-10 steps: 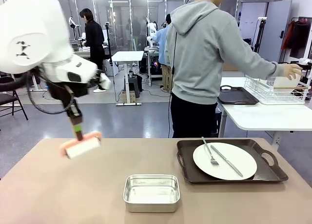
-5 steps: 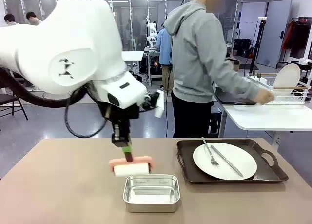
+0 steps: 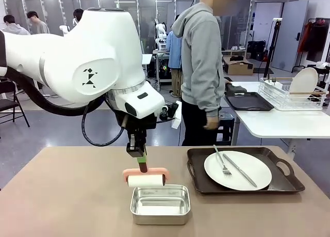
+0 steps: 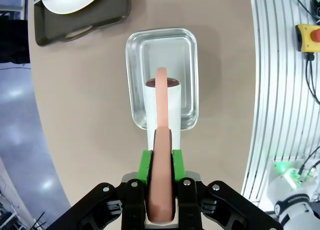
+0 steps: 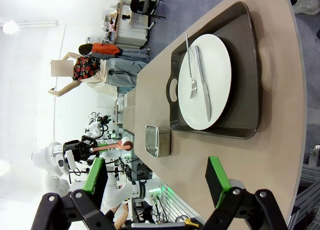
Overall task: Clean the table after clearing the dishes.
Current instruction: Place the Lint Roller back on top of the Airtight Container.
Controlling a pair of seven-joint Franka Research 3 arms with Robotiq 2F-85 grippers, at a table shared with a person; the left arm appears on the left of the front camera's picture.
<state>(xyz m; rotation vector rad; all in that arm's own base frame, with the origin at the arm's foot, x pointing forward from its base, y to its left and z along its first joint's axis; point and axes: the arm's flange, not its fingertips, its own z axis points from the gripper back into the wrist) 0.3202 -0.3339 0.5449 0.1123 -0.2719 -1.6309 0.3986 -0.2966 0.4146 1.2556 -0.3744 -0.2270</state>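
Observation:
My left gripper (image 3: pixel 139 155) is shut on the pink handle of a white roller (image 3: pixel 146 180), which hangs over the far rim of a steel pan (image 3: pixel 160 204) in the middle of the brown table (image 3: pixel 62 195). In the left wrist view the green pads (image 4: pixel 146 162) clamp the handle, and the roller (image 4: pixel 162 107) lies across the pan (image 4: pixel 187 64). To the right, a white plate (image 3: pixel 237 170) with a fork and knife rests on a dark tray (image 3: pixel 281 183). My right gripper (image 5: pixel 156 177) stands open above the table, empty, facing the plate (image 5: pixel 205 82).
A person in a grey hoodie (image 3: pixel 201 66) stands at the far edge, side-on to me. Behind at right, a white side table (image 3: pixel 278 123) carries a second dark tray (image 3: pixel 250 100) and a wire rack (image 3: pixel 281 97) holding a plate (image 3: pixel 303 82).
My left arm swung from the table's left to the middle, carrying the roller over the pan's far rim. The person left a plate in the rack and drew the arm back from the side table.

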